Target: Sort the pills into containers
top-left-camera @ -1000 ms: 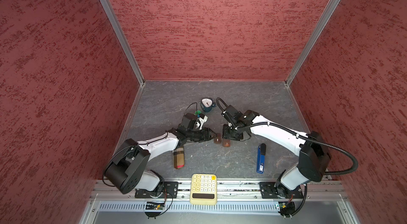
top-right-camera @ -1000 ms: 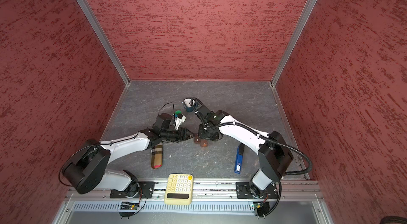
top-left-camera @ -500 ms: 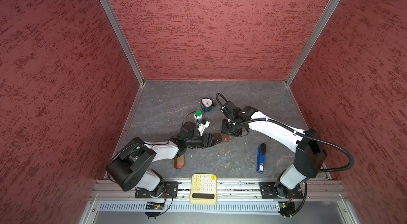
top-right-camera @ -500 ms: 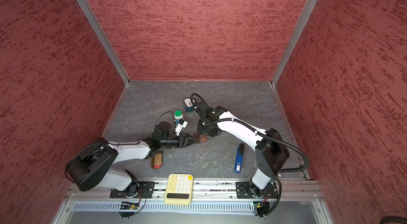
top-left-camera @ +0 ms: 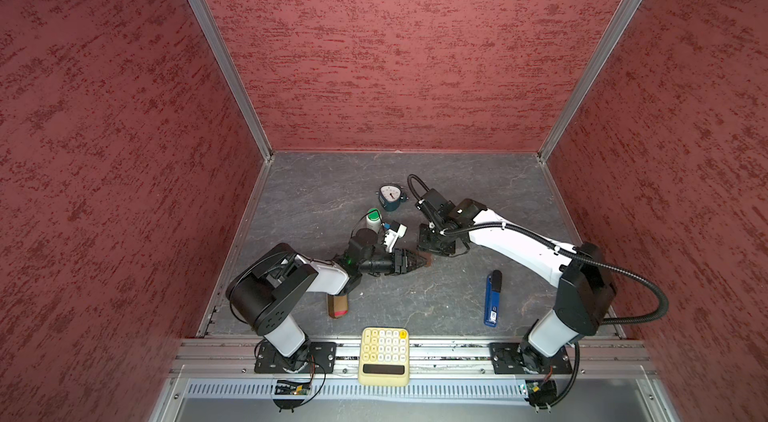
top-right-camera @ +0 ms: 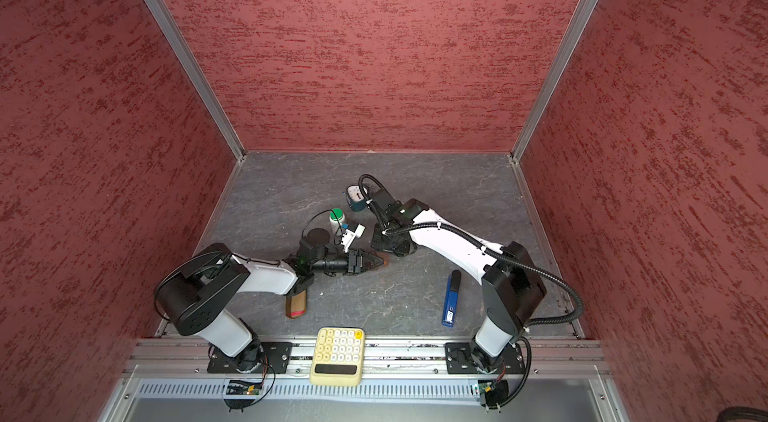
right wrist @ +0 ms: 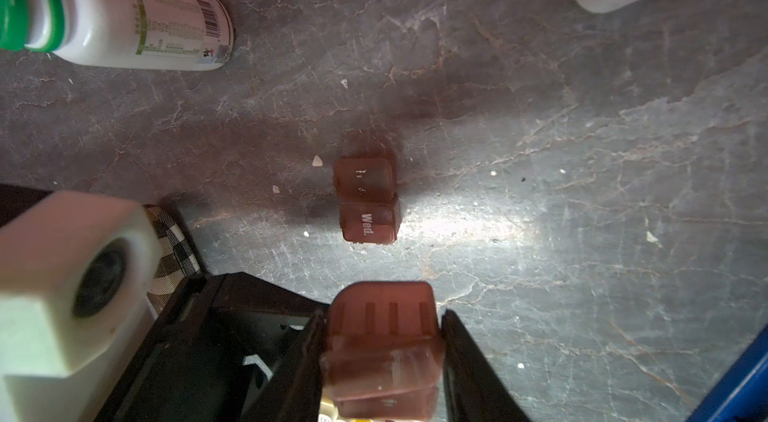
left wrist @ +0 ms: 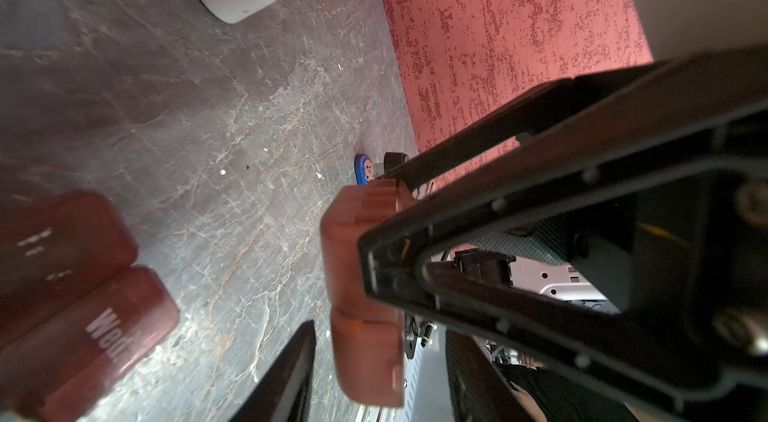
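Brown piece point(right wrist: 382, 357): our right gripper point(right wrist: 384, 316) is pinching it.
Our left gripper point(top-left-camera: 417, 262) is straddling it, fingers spread; Wed. piece point(right wrist: 368, 200) is lying just ahead.

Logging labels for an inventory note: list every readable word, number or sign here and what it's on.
"Wed." on a lid of the loose pill-box piece.
Its neighbouring cell: faint white marks, unreadable.
The green-capped bottle: label print and barcode, too small to read.
The calculator keys, clock dial, blue object label: too small to read.
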Controlling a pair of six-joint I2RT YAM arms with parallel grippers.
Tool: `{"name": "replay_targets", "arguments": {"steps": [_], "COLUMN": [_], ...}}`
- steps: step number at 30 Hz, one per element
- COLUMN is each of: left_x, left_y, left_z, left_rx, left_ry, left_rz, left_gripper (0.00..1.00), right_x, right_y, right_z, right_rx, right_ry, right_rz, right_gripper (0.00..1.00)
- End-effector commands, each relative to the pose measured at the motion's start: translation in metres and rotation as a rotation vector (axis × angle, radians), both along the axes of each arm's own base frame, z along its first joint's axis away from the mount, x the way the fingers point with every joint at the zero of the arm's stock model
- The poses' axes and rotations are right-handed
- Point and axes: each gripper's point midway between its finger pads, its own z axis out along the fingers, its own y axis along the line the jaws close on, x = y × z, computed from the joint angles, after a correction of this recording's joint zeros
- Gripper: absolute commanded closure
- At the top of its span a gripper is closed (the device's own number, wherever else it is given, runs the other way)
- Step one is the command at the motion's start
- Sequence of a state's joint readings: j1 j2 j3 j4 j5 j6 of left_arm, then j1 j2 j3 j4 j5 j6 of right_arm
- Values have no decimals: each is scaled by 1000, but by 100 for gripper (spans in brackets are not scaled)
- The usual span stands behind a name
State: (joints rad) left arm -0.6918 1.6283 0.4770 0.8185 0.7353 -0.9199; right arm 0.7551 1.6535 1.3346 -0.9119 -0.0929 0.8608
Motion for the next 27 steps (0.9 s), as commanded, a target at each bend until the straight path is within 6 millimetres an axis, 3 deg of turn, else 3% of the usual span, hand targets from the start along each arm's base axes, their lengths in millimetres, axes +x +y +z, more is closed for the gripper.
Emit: {"name": "replay_targets", "arguments": {"steps": [1, 17, 27], "left_x": [3, 9, 8], "left_y": [-7, -6, -2], "left_z": [7, 0, 7], "left_rx": [-28, -26, -5], "left_ry": [-28, -11, -42], "left_rz": [-15, 5, -6], "left_gripper": [52, 86, 94], "right_x": [7, 0, -3], "right_y": [7, 0, -19], "right_z": [10, 11, 10], "right_rx": [37, 34, -50], "right_ry": [-20, -20, -28], "right_rz": [-14, -11, -39], "right_gripper": [57, 54, 48]}}
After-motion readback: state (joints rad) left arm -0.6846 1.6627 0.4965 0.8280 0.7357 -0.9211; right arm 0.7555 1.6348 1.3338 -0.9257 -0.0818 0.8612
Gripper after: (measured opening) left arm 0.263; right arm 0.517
